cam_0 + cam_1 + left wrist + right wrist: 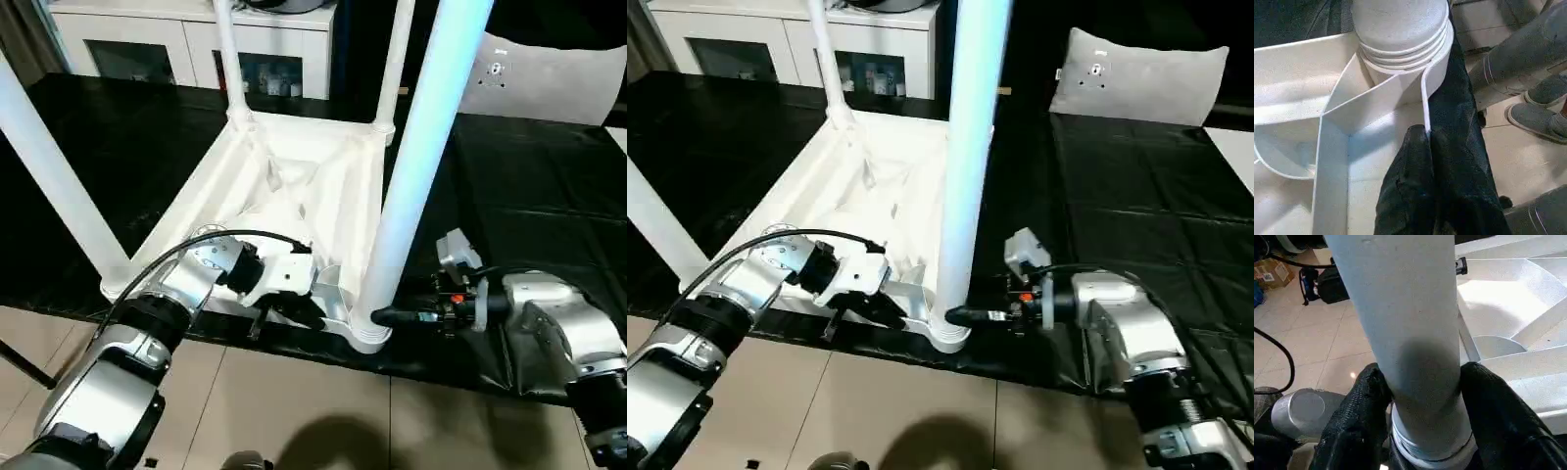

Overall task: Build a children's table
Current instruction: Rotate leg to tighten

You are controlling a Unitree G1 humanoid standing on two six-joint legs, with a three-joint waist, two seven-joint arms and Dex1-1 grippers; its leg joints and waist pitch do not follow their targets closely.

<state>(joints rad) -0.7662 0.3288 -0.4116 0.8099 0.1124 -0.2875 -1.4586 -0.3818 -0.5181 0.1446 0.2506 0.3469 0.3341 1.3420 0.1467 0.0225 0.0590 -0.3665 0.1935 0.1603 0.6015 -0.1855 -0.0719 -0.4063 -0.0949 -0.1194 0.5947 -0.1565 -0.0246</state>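
Observation:
The white tabletop (294, 186) lies upside down on a black cover, ribs facing up. Legs stand in all its corner sockets: near-right (416, 166), near-left (54, 176), far-left (227, 59) and far-right (395, 59). My left gripper (299, 313) is shut on the thin near rim (1424, 98) of the tabletop, just beside the near-right socket. In the left wrist view its fingers (1410, 161) pinch that wall from both sides. My right gripper (384, 316) is shut on the near-right leg just above its ringed base, one black finger (1364, 396) on each side.
The black cover (529, 186) spreads to the right, with a light grey cushion (549, 78) at its far end. A white cabinet with glass doors (147, 49) stands behind. Tiled floor (294, 401) runs along the front edge. A person's legs and shoes (1537, 117) stand close by.

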